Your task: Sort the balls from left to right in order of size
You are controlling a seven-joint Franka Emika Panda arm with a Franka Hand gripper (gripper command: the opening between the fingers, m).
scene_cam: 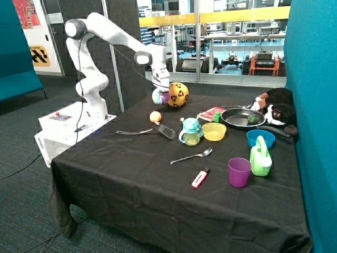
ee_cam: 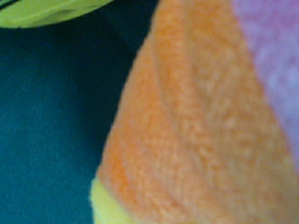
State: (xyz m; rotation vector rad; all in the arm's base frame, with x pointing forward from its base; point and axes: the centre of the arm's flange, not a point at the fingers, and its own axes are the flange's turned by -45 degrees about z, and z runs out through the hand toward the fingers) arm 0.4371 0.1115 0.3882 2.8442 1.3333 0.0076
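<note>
Black-draped surface (scene_cam: 131, 179): the hand (scene_cam: 160, 88) is right at the soft ball (scene_cam: 159, 97) beside the soccer ball (scene_cam: 178, 94); grip unclear.

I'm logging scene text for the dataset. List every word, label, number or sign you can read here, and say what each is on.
No text can be read for certain.
Yellow and black sign on the wall behind the arm: marks only, no legible words.
Red poster above it: print too small.
Flat red packet beside the black frying pan: print blurred.
White robot base box: small marks, unreadable.
Wrist view: only soft patchwork ball fabric, no text.
</note>
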